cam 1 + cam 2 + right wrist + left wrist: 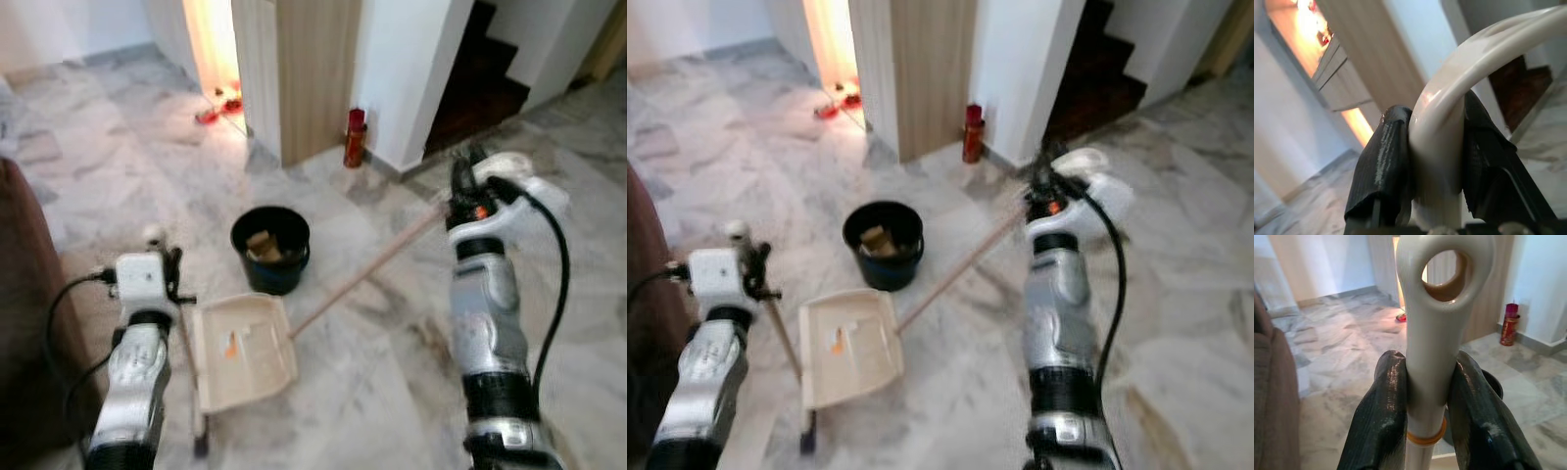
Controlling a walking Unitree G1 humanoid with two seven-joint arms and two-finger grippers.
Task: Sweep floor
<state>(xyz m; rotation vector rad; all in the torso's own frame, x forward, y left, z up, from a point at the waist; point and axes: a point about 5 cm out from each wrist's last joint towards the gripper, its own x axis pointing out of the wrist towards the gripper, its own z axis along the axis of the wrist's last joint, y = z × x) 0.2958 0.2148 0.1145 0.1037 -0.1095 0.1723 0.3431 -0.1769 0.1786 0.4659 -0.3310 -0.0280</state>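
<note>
Marble floor (392, 392), open run to the robot's right and ahead-left toward the lit doorway (214, 49). Dark sofa edge (24, 294) hems in the left side. Wood-panel wall corner (313, 78) and dark staircase (480, 88) close off the far side; red can (355, 137) stands at the base of the white wall by that corner.

Left hand (1425, 396) clenched on the cream broom handle (1437, 308) just below its hang-hole; handle stands near upright. Dustpan (240, 351) is held up off the floor just right of the left arm, long axis running toward and away from the robot.

Right hand (1435, 161) clenched on the curved white grip of the dustpan (367, 269). Stick's long axis runs diagonally, from the hand at upper right down-left to the dustpan's right edge.

Black bucket (271, 250) just beyond the dustpan, scraps inside, close beside the stick.

No readable writing; orange mark on the pan too blurred to read.
</note>
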